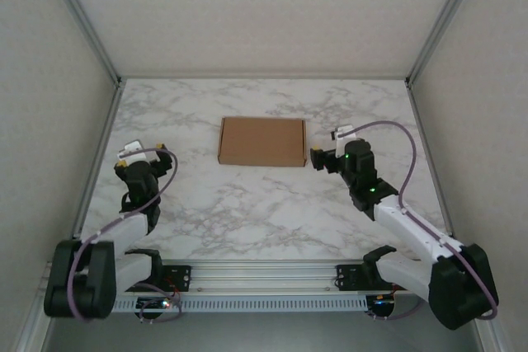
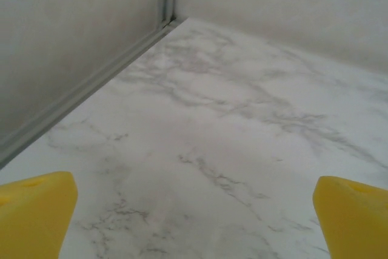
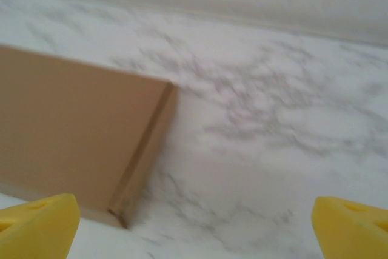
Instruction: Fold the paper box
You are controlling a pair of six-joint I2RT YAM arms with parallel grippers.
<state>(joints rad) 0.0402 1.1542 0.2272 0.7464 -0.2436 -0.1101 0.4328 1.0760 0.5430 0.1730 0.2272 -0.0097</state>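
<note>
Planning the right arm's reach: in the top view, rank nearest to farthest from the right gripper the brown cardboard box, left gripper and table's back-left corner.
1. Flat brown cardboard box, just left of the right gripper.
2. Left gripper, far left.
3. White marble table's back-left corner, farther back.

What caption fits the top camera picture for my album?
Folded paper box on the marble table, left gripper and right gripper open beside it.

paper box (image 3: 79,144): cut off by the left picture edge in the right wrist view, and blurred.
right gripper (image 3: 194,232): fingertips (image 3: 37,225) are cropped at the bottom corners.
left gripper (image 2: 194,216): fingertips (image 2: 35,213) are cropped likewise.
</note>
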